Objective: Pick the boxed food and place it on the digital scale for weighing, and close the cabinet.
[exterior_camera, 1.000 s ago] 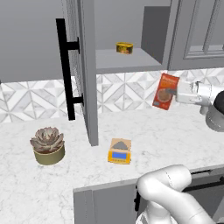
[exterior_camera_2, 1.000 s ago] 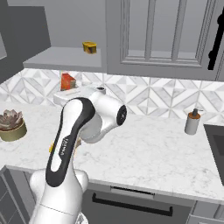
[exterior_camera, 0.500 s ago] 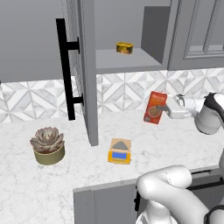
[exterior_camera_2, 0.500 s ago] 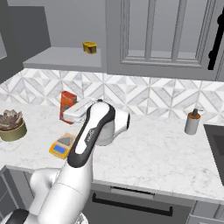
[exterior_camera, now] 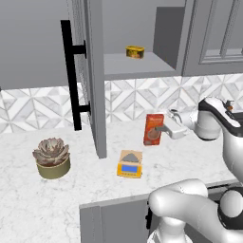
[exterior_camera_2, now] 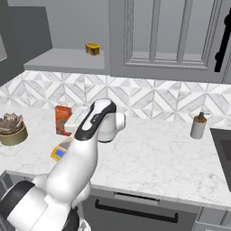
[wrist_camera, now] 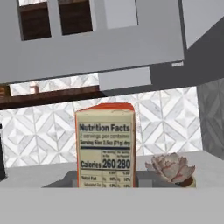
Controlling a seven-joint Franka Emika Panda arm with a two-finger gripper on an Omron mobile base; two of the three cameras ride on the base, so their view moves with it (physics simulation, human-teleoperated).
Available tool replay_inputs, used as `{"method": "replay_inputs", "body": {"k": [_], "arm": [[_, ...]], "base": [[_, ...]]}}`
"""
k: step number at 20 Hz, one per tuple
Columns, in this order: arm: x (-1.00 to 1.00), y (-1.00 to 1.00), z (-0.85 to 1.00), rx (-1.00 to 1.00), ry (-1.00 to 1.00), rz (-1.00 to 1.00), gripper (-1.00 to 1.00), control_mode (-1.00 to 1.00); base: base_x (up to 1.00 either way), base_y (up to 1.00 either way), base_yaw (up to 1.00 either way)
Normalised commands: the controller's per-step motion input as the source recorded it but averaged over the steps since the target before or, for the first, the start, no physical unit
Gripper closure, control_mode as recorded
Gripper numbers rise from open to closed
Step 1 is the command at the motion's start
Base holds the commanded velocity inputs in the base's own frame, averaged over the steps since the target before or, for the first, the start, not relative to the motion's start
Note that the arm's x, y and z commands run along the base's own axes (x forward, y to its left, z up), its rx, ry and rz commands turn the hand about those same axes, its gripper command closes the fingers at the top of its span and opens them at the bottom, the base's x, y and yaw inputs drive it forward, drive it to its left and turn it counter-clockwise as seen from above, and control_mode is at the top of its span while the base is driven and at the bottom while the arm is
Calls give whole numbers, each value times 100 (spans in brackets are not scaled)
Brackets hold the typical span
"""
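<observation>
The boxed food (exterior_camera: 153, 129), a narrow red-orange carton, hangs upright just over the counter with my gripper (exterior_camera: 164, 129) shut on its right side. It is a little behind and to the right of the digital scale (exterior_camera: 130, 164), which lies flat on the marble with nothing on its plate. From the right base, the boxed food (exterior_camera_2: 62, 120) sits above the scale (exterior_camera_2: 60, 152), with the gripper (exterior_camera_2: 72, 124) against it. The hand view has the carton's nutrition panel (wrist_camera: 105, 148) close up. The cabinet door (exterior_camera: 92, 71) stands wide open, its black bar handle (exterior_camera: 69, 76) facing out.
A squat yellow tin (exterior_camera: 135, 51) stays on the open cabinet's shelf. A potted succulent (exterior_camera: 51, 157) stands on the counter left of the scale. A soap bottle (exterior_camera_2: 198, 126) and a sink edge (exterior_camera_2: 223, 144) are far right. The open door juts over the counter.
The arm has carried the carton down from shelf height and leftward, close to the scale. The grip has stayed shut; the door, tin and scale have not moved.
</observation>
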Motion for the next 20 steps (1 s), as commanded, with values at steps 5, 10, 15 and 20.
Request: {"method": "replay_inputs", "body": {"k": [5,10,15,20], "arm": [[0,34,-35,-4,-10,1,100,-100],[0,29,-31,0,-27,-1,100,-100],[0,6,-15,0,5,0,100,-100],[0,0,-25,0,11,0,100,-100]], "base": [[0,0,0],[0,0,0],[0,0,0],[0,0,0]]}}
